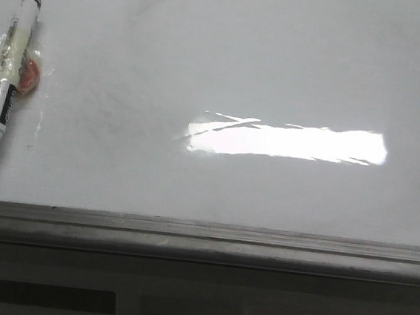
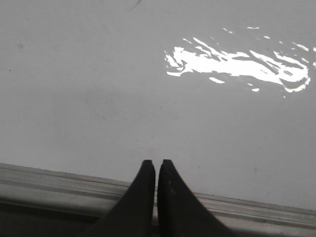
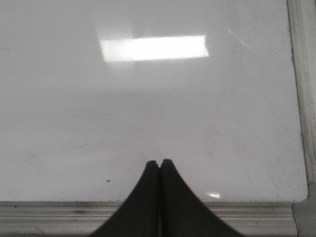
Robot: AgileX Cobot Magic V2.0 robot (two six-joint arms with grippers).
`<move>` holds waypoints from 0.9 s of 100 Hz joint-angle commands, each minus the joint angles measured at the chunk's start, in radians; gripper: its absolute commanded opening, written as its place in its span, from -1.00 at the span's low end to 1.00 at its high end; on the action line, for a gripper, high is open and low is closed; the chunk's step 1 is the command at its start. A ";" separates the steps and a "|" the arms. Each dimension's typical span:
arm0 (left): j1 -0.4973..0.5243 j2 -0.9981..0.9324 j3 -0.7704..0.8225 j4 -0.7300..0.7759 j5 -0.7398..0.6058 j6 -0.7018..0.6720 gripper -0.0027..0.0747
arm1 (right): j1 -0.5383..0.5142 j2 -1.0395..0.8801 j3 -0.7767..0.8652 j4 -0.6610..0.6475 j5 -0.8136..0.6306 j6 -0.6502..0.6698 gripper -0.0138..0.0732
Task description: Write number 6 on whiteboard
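You are at the very start: no 6 has been written anywhere on the whiteboard [image 1: 278, 67], which shows only faint grey smudges and a bright strip of glare near its middle.

Begin at the left. The marker [image 1: 5, 78] lies flat on the board at its far left edge, uncapped, black tip pointing toward the grey ledge [image 1: 202, 239], with a small reddish patch just beside its barrel. Neither arm shows in the front view, so both are well apart from it.

Your left gripper [image 2: 156, 163] hangs over the ledge at the board's lower edge, jaws together and holding nothing. Your right gripper [image 3: 159, 162] sits likewise, near the board's right-hand corner frame, jaws together and empty.

My judgement is that the left arm is the natural one to fetch the marker. You would need to part its jaws, line them across the barrel, and grip so the tip stays free to meet the board.
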 commanded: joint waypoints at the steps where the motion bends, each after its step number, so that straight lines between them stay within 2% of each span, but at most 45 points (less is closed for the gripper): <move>1: -0.001 -0.029 0.024 -0.001 -0.044 -0.006 -0.98 | -0.007 -0.015 0.014 -0.011 -0.019 -0.002 -0.83; 73: -0.001 -0.029 0.024 -0.001 -0.044 -0.006 -0.98 | -0.007 -0.015 0.014 -0.011 -0.019 -0.002 -0.83; 90: -0.001 -0.029 0.024 0.082 -0.062 -0.006 -0.98 | -0.007 -0.015 0.014 -0.011 -0.019 -0.002 -0.83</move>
